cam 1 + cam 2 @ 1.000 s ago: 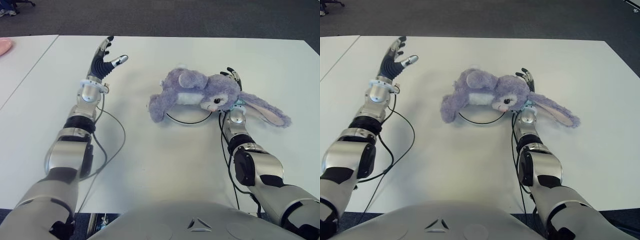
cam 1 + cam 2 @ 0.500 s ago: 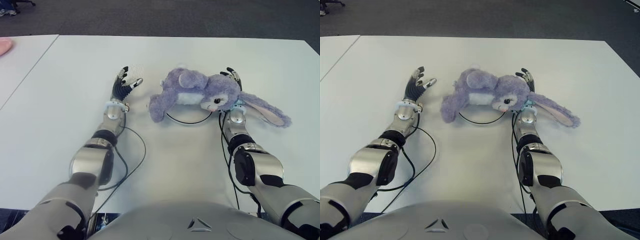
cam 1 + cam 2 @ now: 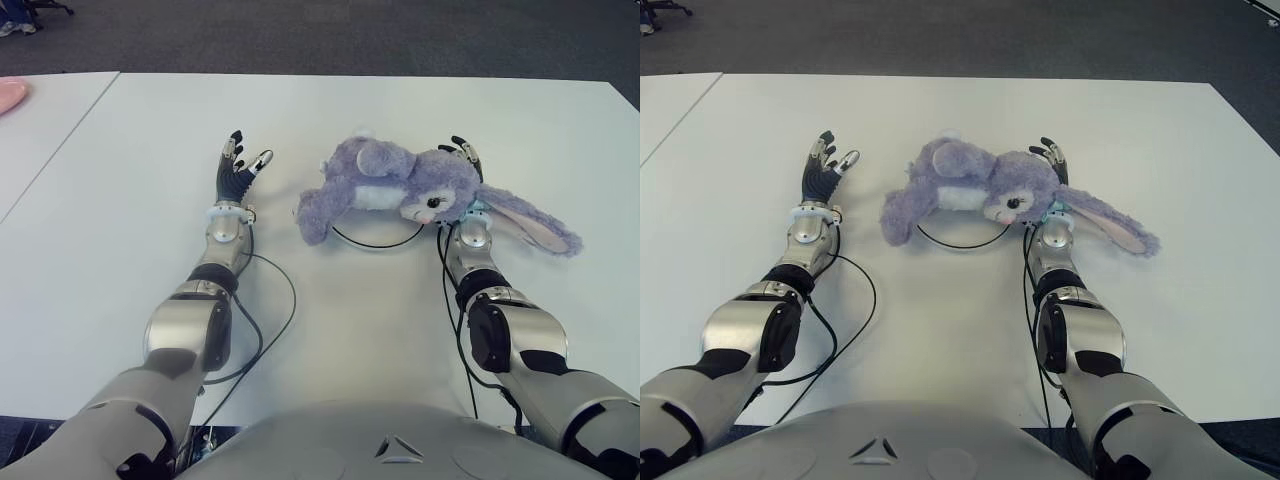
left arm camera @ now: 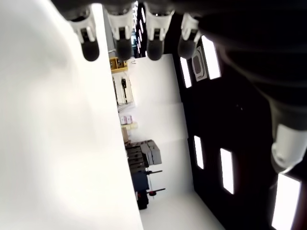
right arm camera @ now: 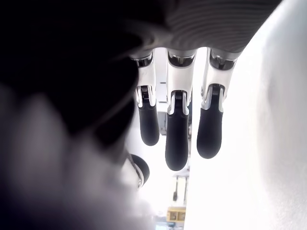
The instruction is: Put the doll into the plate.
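Nearest me, both forearms reach out over the white table (image 3: 330, 320), with thin black cables looping beside each one. My left hand (image 3: 237, 172) shows left of the doll (image 3: 400, 190), apart from it, palm facing right with the fingers straight and fanned; its wrist view shows them extended and nothing between them. My right hand (image 3: 466, 165) is mostly hidden behind the doll's head, only the fingertips (image 3: 462, 148) poking out above it. In the right wrist view I see three fingers (image 5: 176, 136) straight and side by side, not curled round anything, with a blurred mass close beside them that I take for the plush.

The doll, a purple rabbit, lies on its side across the plate (image 3: 375, 241), of which only a thin dark arc of the near rim shows beneath its body. Its long ear (image 3: 530, 222) trails off toward my right, lying on the table beyond the rim.

Far left, a pink thing (image 3: 10, 95) sits at the edge of the neighbouring table.
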Controlling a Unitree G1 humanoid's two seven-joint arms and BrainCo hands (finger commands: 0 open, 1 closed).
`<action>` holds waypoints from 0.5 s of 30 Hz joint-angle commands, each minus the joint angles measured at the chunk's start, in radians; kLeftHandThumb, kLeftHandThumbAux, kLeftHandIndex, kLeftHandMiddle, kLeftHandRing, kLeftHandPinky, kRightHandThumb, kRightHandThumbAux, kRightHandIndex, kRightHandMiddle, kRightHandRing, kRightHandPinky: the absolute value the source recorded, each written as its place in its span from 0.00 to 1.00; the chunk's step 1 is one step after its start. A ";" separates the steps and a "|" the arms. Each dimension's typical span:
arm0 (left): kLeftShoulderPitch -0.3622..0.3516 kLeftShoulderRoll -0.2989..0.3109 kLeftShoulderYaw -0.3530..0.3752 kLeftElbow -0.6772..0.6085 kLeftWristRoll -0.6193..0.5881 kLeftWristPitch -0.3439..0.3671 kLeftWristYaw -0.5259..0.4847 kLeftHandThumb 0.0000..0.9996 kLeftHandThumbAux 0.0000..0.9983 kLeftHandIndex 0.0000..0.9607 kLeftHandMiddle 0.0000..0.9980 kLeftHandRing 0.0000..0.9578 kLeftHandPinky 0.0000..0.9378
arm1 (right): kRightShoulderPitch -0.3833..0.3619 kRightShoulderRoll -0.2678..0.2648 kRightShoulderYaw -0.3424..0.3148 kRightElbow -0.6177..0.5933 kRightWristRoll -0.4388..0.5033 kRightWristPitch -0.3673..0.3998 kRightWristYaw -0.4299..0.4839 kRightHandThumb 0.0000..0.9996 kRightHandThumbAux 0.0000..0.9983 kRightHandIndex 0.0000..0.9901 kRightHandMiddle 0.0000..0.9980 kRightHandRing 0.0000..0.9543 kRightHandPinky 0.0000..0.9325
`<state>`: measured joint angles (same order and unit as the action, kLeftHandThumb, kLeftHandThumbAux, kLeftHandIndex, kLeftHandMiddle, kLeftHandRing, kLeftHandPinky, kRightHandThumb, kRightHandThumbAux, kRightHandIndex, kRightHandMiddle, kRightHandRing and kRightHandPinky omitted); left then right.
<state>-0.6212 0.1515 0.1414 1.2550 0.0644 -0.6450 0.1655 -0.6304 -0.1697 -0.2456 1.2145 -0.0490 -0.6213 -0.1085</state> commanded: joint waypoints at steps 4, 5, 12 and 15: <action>0.203 -0.071 -0.010 0.073 0.020 -0.021 0.022 0.00 0.50 0.02 0.03 0.00 0.00 | 0.220 0.055 -0.004 0.138 0.001 0.118 0.012 0.59 0.90 0.16 0.28 0.46 0.51; 0.208 -0.072 -0.013 0.074 0.024 -0.021 0.023 0.00 0.50 0.02 0.03 0.00 0.00 | 0.220 0.055 -0.003 0.137 0.000 0.117 0.011 0.59 0.90 0.16 0.29 0.45 0.50; 0.229 -0.087 -0.026 0.086 0.038 0.013 0.027 0.00 0.50 0.03 0.04 0.01 0.01 | 0.226 0.047 -0.002 0.137 0.000 0.115 0.017 0.51 0.91 0.17 0.29 0.44 0.48; 0.233 -0.093 -0.031 0.091 0.044 0.030 0.031 0.00 0.50 0.04 0.04 0.02 0.02 | 0.227 0.046 -0.004 0.137 0.002 0.114 0.020 0.47 0.91 0.17 0.29 0.43 0.48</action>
<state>-0.6073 0.1421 0.1386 1.2484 0.0698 -0.6565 0.1693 -0.6293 -0.1745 -0.2463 1.2145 -0.0491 -0.6213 -0.1040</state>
